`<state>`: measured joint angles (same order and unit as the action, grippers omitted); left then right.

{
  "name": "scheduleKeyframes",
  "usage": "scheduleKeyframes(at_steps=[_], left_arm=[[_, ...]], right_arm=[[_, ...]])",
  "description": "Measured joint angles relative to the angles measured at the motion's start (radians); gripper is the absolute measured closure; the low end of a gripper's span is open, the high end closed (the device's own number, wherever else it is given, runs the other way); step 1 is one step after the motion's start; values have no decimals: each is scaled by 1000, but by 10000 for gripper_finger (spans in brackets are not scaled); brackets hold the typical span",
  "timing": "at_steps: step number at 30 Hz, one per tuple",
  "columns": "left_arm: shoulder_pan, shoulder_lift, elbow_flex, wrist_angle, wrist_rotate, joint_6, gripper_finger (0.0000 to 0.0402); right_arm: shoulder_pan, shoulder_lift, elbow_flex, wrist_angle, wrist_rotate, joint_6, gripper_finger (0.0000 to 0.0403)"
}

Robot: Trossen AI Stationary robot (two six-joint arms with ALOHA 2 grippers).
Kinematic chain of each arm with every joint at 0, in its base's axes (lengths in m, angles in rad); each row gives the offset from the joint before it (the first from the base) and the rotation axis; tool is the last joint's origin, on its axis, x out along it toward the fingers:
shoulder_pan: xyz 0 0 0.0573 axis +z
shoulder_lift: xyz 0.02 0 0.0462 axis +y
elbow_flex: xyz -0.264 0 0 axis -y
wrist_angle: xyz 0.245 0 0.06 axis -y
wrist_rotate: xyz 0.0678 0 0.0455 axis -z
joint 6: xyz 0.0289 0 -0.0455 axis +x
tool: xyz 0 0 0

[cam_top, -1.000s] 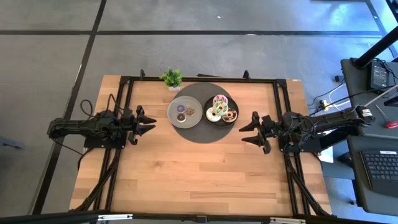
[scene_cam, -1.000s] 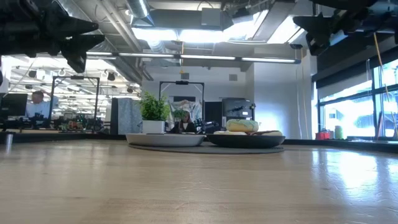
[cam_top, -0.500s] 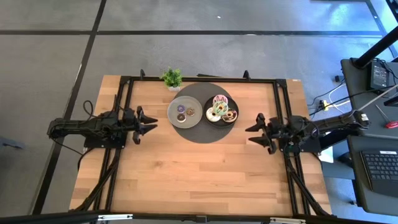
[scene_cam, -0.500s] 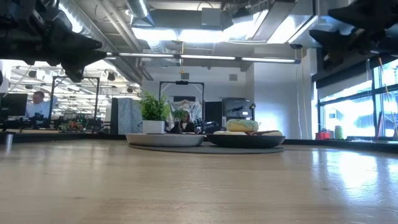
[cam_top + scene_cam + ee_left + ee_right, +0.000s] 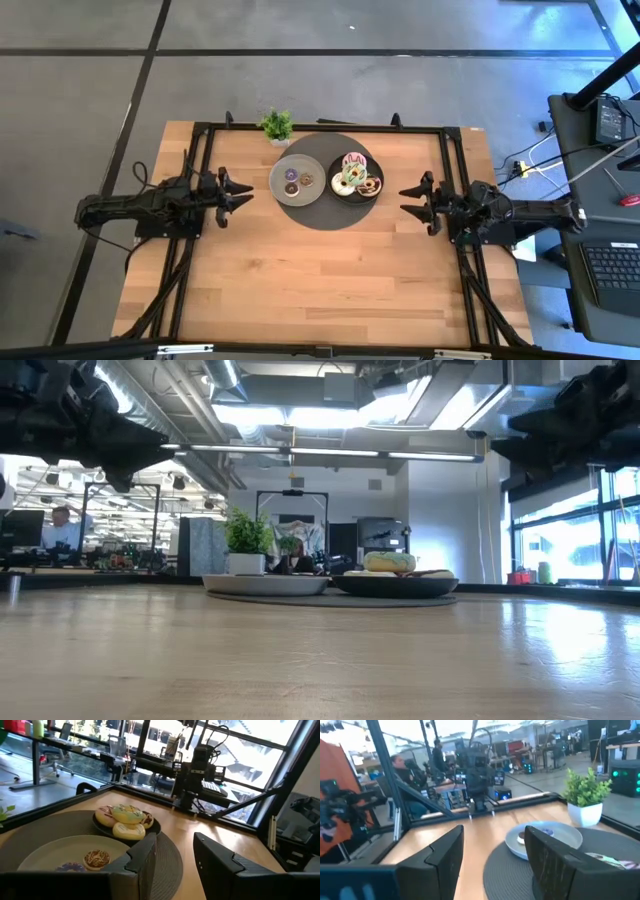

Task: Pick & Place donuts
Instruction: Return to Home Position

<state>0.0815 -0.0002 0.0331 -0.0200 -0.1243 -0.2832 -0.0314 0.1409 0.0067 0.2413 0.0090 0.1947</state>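
Several larger donuts (image 5: pixel 356 178) are piled on a dark plate (image 5: pixel 372 164); in the left wrist view I make out green (image 5: pixel 128 813), white (image 5: pixel 128 830) and pink (image 5: pixel 103 815) icing. Tiny donuts (image 5: pixel 298 181) lie on a grey plate (image 5: pixel 280 172); a brown one (image 5: pixel 96 857) and a purple one (image 5: pixel 70 867) show. Both plates sit on a round dark mat (image 5: pixel 322 215). My left gripper (image 5: pixel 240 192) hovers open left of the mat. My right gripper (image 5: pixel 404 201) hovers open right of it. Neither holds anything.
A small potted plant (image 5: pixel 277 126) stands at the table's far edge, just behind the grey plate. A black frame (image 5: pixel 205 140) runs around the tabletop. Bare wood (image 5: pixel 320 280) stretches across the near half. People and desks show in the room beyond.
My right gripper has drawn back from the dark plate toward the table's right edge, its arm stretching out flatter along that side. It stays open. The plates and donuts have not moved.
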Motion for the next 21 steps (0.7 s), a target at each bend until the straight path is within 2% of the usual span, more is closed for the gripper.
scheduleKeyframes(at_steps=[6,14,21], left_arm=[[63,0,-11,7,77,1,274],[117,2,-11,1,100,16,274],[117,4,-11,1,97,17,274]], right_arm=[[-46,-135,0,-122,-62,-43,192],[-60,-137,0,-222,-40,-58,192],[-59,-135,0,-223,-22,-236,192]])
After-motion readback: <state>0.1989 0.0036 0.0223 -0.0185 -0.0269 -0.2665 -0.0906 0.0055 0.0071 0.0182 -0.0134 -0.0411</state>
